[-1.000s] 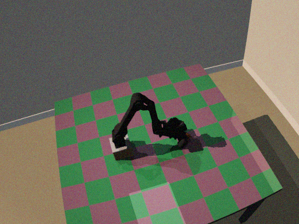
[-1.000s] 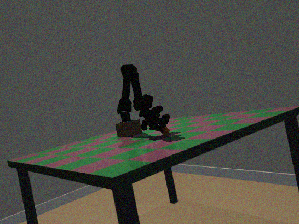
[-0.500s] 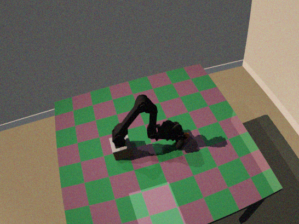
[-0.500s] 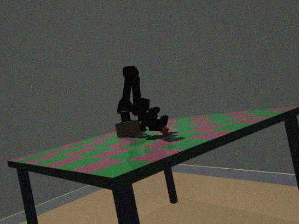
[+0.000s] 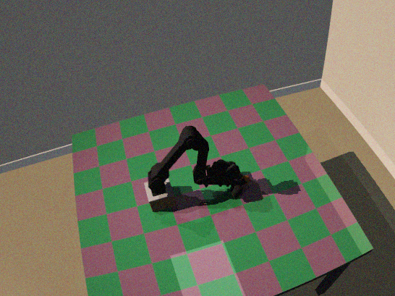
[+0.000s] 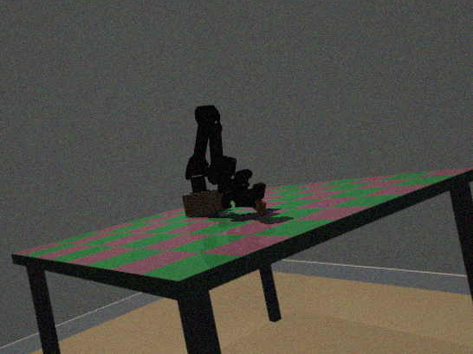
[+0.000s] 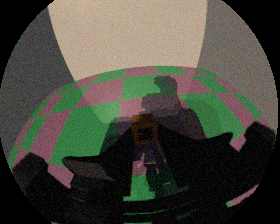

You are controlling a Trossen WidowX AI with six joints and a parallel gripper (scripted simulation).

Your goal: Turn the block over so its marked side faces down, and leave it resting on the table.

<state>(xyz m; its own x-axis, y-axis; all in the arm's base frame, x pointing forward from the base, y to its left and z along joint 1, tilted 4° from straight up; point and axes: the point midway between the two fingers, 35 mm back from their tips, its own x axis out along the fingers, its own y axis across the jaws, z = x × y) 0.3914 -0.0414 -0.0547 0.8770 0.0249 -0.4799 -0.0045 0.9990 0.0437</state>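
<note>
A small orange block point(image 5: 246, 177) point(image 6: 261, 206) point(image 7: 144, 120) is between the fingertips of my gripper point(image 5: 243, 180) point(image 6: 258, 202) point(image 7: 144, 127). The gripper is shut on it, and its fingers point nearly level, low over the checkered table point(image 5: 195, 230) point(image 6: 182, 260) point(image 7: 80, 132). The block is at or just above the table top; I cannot tell if it touches. In the wrist view a dark patch with an orange border shows on the block's side towards the camera. I cannot tell surely whether this is the marked side. The block's underside is hidden.
The arm's base stands on a box-like block point(image 5: 158, 198) point(image 6: 203, 204) behind the gripper. The arm's shadow falls across the table around and beyond the block. The table's edge point(image 6: 329, 231) runs along the near side in the exterior view.
</note>
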